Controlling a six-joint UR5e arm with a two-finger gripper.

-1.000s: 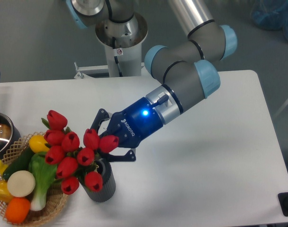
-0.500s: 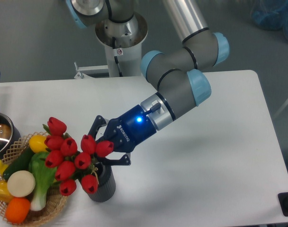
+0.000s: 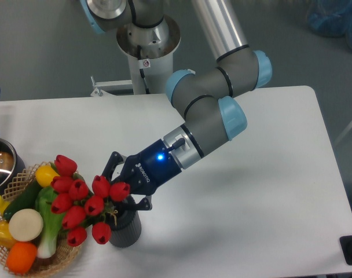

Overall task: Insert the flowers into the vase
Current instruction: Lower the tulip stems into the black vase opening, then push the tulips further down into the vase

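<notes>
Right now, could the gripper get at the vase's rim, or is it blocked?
Probably not cleanly. The gripper sits right above the vase, but it is shut on the flowers, whose stems and leaves cover the vase mouth, so the rim looks blocked.

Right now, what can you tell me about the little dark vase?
The vase is a small dark grey cylinder with fine vertical ribs, standing upright on the white table, just right of the wicker basket. Its top is mostly hidden by the red tulips, whose stems seem to reach into it, and by the gripper just above. Whether the gripper touches it cannot be told.
</notes>
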